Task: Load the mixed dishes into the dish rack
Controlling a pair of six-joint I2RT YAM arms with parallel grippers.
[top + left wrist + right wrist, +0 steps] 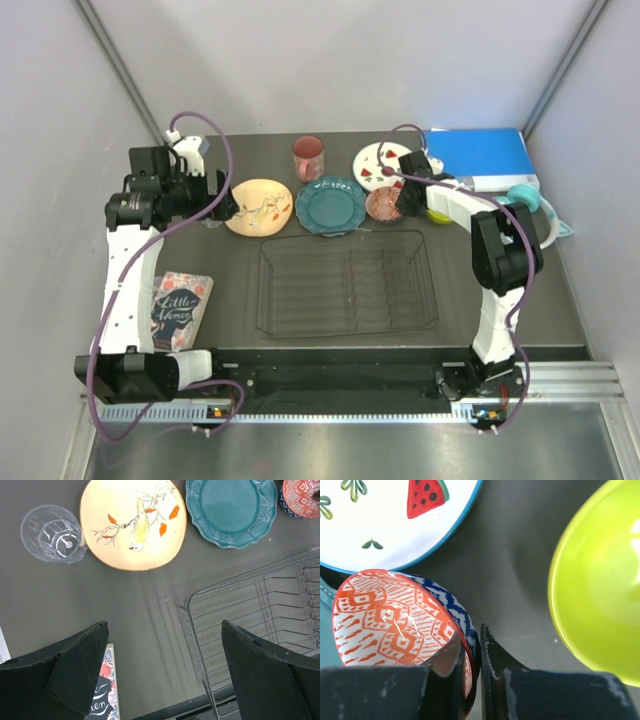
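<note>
Pick-up of the first dish, judging by the rack: nothing loaded yet.

Right gripper point(472, 647): clenched on the rim of the pink patterned bowl point(395, 620), one finger inside the wall, the other outside against the blue pattern. Bowl's place: toward the far edge of the table, right of centre, between the teal scalloped plate point(330, 205) and the lime-green bowl point(600, 590), just beside the white plate with red marks point(395, 515). Cannot tell whether already off the table.

Left gripper point(164, 625): released wide, grasping nothing, hovering over the table's left part, with the cream-yellow floral plate point(132, 525) and small clear glass point(52, 534) beyond it.

Dish rack point(345, 285): at the middle of the table, toward the near edge from the bowl.

Next, probably: lift straight up to clear the neighbouring dishes, carry toward the near edge over the rack, lower into the open wire area, then let go. Needs care with so thin a pinch on one rim, since likely to swing or slip.
</note>
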